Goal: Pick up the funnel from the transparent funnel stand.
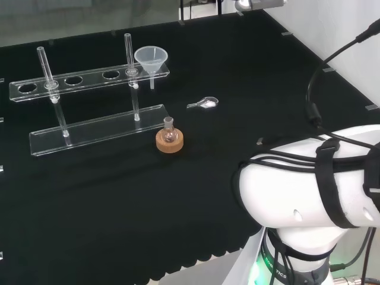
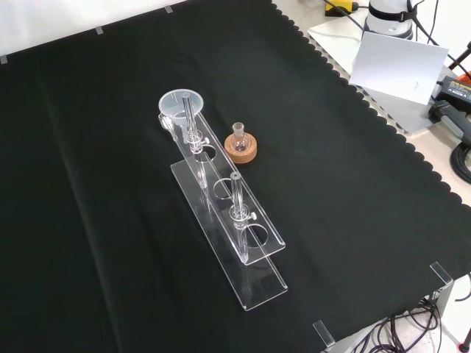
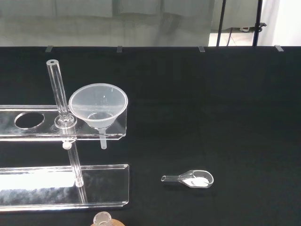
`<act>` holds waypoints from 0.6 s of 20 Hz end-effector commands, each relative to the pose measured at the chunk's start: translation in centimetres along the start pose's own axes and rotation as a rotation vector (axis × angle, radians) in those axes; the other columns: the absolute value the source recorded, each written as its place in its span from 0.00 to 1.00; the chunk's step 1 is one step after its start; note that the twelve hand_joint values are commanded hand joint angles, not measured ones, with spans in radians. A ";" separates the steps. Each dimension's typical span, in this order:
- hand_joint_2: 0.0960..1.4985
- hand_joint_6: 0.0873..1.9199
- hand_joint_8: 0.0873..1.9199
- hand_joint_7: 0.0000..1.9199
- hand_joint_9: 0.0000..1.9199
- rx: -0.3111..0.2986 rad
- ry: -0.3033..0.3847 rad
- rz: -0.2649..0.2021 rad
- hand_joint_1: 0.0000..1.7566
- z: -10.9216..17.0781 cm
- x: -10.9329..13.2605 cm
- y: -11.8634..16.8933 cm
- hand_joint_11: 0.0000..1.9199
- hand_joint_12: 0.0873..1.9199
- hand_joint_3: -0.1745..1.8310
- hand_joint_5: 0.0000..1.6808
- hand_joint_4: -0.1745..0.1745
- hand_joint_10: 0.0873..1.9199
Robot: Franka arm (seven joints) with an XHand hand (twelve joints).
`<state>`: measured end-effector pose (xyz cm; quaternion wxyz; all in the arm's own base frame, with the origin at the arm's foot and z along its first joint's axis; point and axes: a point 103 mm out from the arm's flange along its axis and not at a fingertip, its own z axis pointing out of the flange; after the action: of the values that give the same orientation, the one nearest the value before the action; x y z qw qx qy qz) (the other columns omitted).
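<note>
Head view, upper left of the frame: a clear funnel [image 1: 151, 59] sits in the end hole of the transparent funnel stand [image 1: 89, 78], its stem hanging through the upper shelf above the black worktop [image 1: 196, 184]. Two upright glass rods [image 1: 129, 56] carry that shelf, one of them just beside the funnel's rim. In the lower right of the frame the arm's white link [image 1: 309, 190] stands well apart from the stand. Whether the hand is open or closed cannot be told, and nothing suggests it has hold of anything; the funnel is untouched in its hole.

Front view, centre of the frame: a small flask on a cork ring [image 2: 241, 151] stands near the funnel end of the stand, and in the wrist view a small glass spoon [image 3: 190, 179] holding a little white powder lies on the cloth, apart from the stand.

The risks ahead look plain enough. The funnel is light and thin-walled, so fingers closing on its rim could tip it in the hole or squeeze it out sideways. The rod beside it leaves little room on that side; a finger catching it could likely shove or topple the whole stand. A lift that is not straight up may snag the stem in the hole and drag the stand along. A low approach could also knock the flask off its ring.
</note>
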<state>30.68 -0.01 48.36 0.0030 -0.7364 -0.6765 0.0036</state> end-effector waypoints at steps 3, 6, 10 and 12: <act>0.78 0.02 0.25 0.00 0.09 -0.008 -0.008 0.003 0.00 -0.1 0.3 0.0 0.09 0.68 0.31 0.13 0.46 0.31; 0.79 0.00 0.25 0.00 0.09 -0.014 -0.003 0.008 0.00 -0.1 0.3 0.0 0.08 0.69 0.29 0.14 0.46 0.31; 0.80 0.00 0.25 0.00 0.09 -0.011 -0.006 0.019 0.00 0.1 0.0 0.6 0.08 0.69 0.28 0.15 0.46 0.31; 0.80 0.00 0.25 0.00 0.09 -0.005 -0.017 0.031 0.00 0.3 0.0 1.1 0.08 0.69 0.28 0.15 0.46 0.31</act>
<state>30.99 0.15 48.38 -0.0038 -0.7411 -0.6714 0.0010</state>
